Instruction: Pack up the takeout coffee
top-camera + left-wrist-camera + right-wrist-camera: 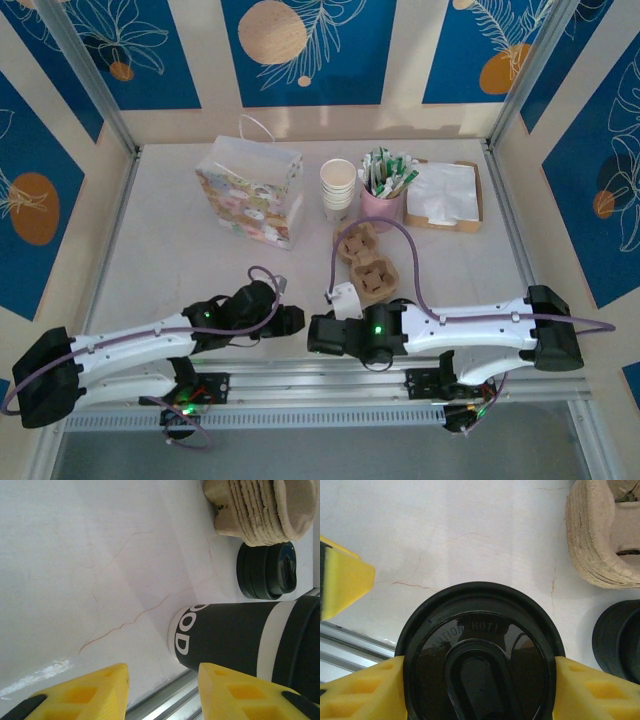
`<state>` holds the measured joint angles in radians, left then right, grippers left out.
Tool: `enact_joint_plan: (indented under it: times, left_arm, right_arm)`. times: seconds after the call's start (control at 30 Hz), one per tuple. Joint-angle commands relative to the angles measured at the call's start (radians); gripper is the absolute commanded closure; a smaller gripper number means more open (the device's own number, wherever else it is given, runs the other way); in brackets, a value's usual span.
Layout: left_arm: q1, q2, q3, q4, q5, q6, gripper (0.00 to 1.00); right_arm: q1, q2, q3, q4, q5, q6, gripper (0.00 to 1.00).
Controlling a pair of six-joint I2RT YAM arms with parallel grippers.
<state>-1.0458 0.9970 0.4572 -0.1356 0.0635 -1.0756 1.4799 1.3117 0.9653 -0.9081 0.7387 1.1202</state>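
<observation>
A black takeout coffee cup [235,640] with a white band and white lettering stands near the table's front edge. Seen from above in the right wrist view, its black lid [480,655] sits between my right gripper's yellow fingers [592,690], and my right gripper [477,672] is shut on the cup. My left gripper [162,695] is open just to the cup's left, with nothing between its fingers. From above, the left gripper [292,321] and right gripper [318,333] nearly meet. A patterned paper bag [250,190] stands upright at the back left.
A stack of cardboard cup carriers [368,265] lies just behind the grippers, with a stack of black lids [265,570] beside it. White cups [338,185], a pink cup of sachets [382,195] and a napkin tray [470,222] line the back. A metal rail [300,378] runs along the front edge.
</observation>
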Motion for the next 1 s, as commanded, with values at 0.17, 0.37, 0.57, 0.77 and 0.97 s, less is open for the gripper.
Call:
enact_joint_plan:
  times: [0.17,0.37,0.57,0.77,0.97]
  left_arm:
    - [-0.011,-0.037,0.065,-0.102,-0.077,0.013,0.59]
    - [-0.011,-0.096,0.128,-0.303,-0.219,0.069,0.59]
    - [-0.011,-0.161,0.213,-0.503,-0.398,0.136,0.57]
    - [-0.01,-0.217,0.218,-0.518,-0.463,0.155,0.57]
    - [-0.01,-0.208,0.218,-0.498,-0.453,0.162,0.57]
  right_arm:
    - [-0.002,0.091,0.009,-0.139,-0.119,0.035,0.56]
    - [-0.043,0.037,0.124,-0.157,-0.045,-0.088,0.56]
    - [-0.092,-0.062,0.203,-0.148,-0.01,-0.215,0.56]
    - [-0.162,-0.204,0.262,-0.141,0.064,-0.339,0.56]
    - [-0.34,-0.295,0.279,-0.173,0.131,-0.431,0.56]
